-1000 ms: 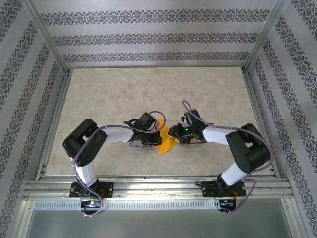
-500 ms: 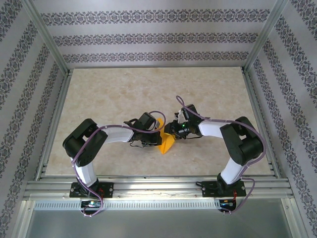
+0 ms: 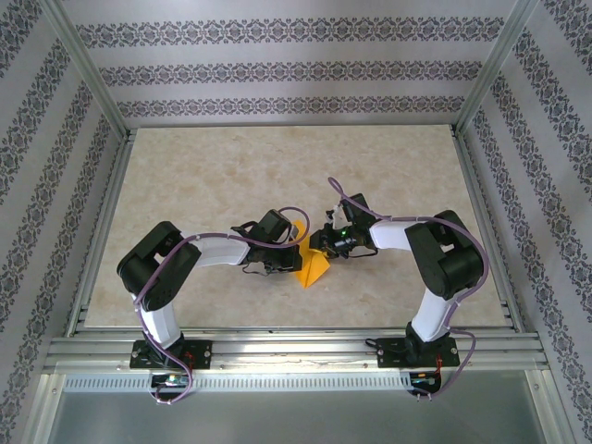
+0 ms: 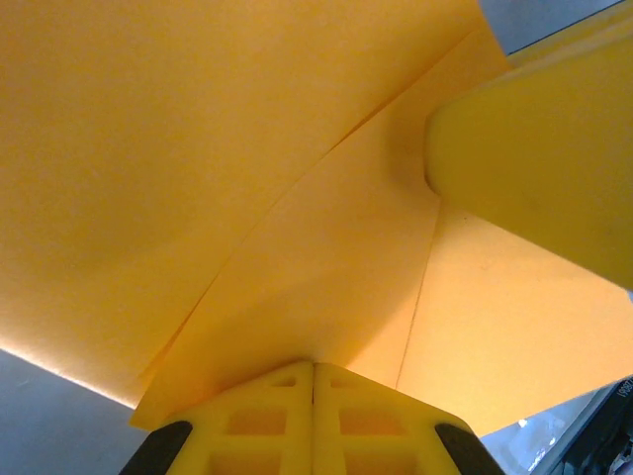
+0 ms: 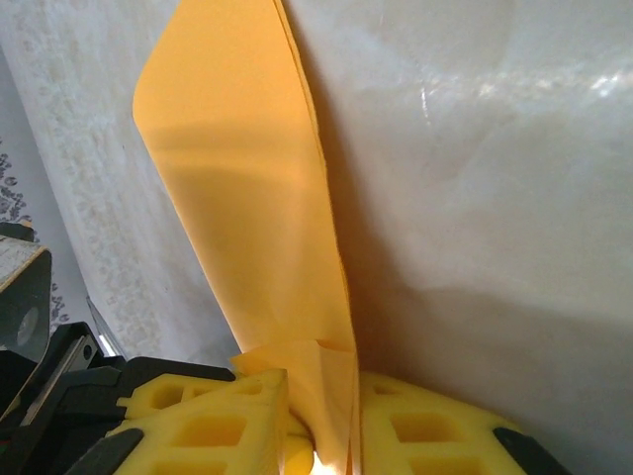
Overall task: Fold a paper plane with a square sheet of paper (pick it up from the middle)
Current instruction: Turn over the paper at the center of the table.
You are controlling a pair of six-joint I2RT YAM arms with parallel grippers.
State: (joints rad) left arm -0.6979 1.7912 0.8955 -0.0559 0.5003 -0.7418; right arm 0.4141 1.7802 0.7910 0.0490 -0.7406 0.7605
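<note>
**A:** What is the left gripper (image 4: 313, 396) doing?

**B:** It is clenched. Its yellow pads meet, and the orange paper (image 4: 297, 247) is pinched between them, right where a crease runs down.

**A:** And where is the paper?

**B:** From above, it is over the middle of the table (image 3: 185, 176), partly folded and between the two arms, with one corner pointing toward the near edge. I cannot tell whether it touches the tabletop.

**A:** The right gripper (image 5: 318, 416)?

**B:** It is closing on the paper. The folded layers run between its pads, which are still apart.

**A:** How will the paper handle?

**B:** I'd say it is very light, thin and floppy. It bows wherever it is unsupported, and its layers may splay. If the arms pull apart it could tear or crumple. The safest hold is on the crease, where the stacked layers are stiffest.
</note>
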